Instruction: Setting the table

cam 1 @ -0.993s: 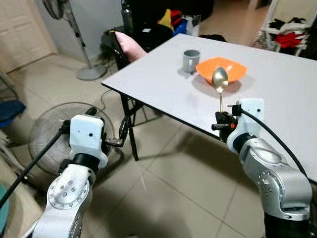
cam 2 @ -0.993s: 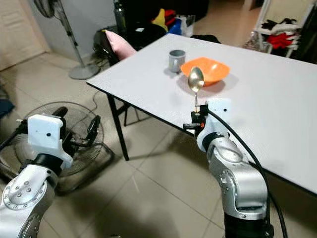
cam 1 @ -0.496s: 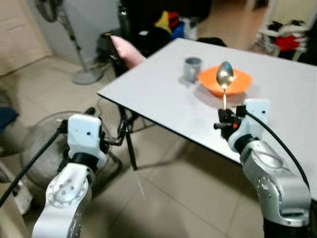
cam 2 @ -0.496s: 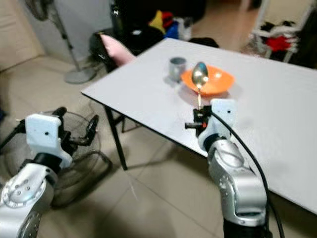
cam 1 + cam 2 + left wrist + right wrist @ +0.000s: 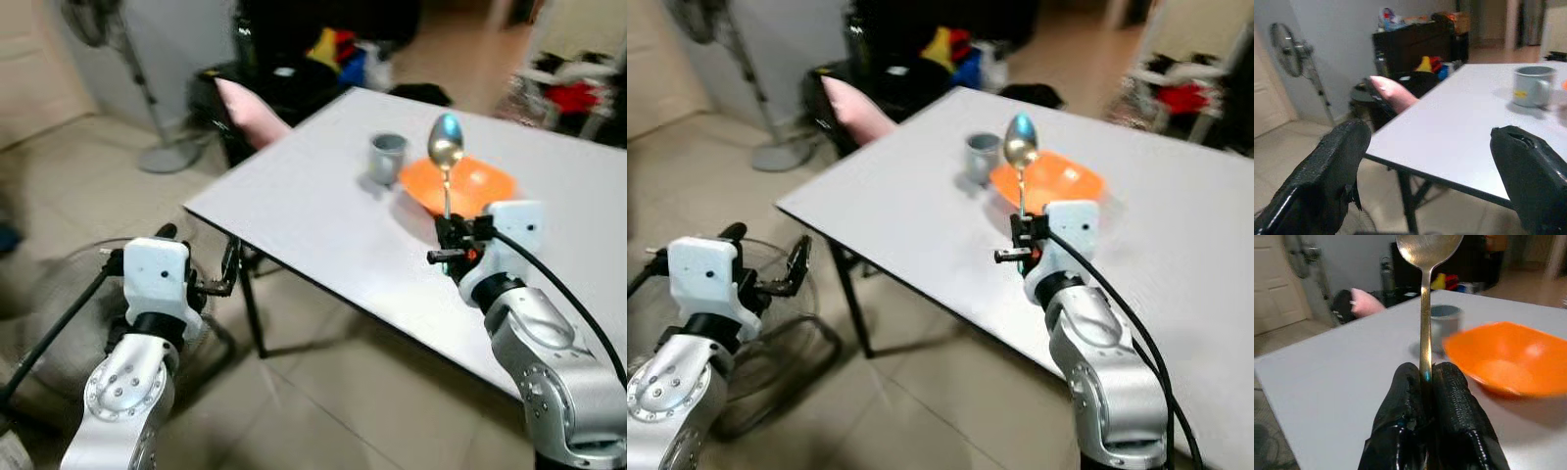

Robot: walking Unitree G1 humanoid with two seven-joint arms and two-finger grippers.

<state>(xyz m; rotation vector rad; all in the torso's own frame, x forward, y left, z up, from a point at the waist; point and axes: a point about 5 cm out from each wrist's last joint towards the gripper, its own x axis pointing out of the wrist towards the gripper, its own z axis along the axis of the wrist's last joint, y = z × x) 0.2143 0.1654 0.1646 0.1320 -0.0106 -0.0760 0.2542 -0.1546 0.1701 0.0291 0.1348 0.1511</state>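
The right claw [image 5: 1425,377] pinches a metal spoon [image 5: 446,147] by the lower part of its handle, both black fingers [image 5: 1403,401] pressed tight against the stem, so the spoon stands upright with its bowl at the top. In the head views this claw is over the near part of the white tabletop [image 5: 323,196], just in front of an orange bowl [image 5: 470,186] that sits on the surface. A grey mug [image 5: 387,157] stands just beside the bowl, on its left, handle turned toward the bowl (the right wrist view shows the mug behind the spoon's stem and the bowl off to one side, slightly blurred). The left claw [image 5: 1435,171] is spread wide and grips nothing; it is held low off the tabletop's left corner, above the tiled floor [image 5: 313,411], with its fingers pointing toward the table. Beyond that corner a pink cushion [image 5: 250,98] lies on a dark chair, close against the far-left edge of the tabletop. A standing fan [image 5: 157,147] is by the wall farther back, and another round fan cage [image 5: 774,294] lies on the floor beneath the left arm.
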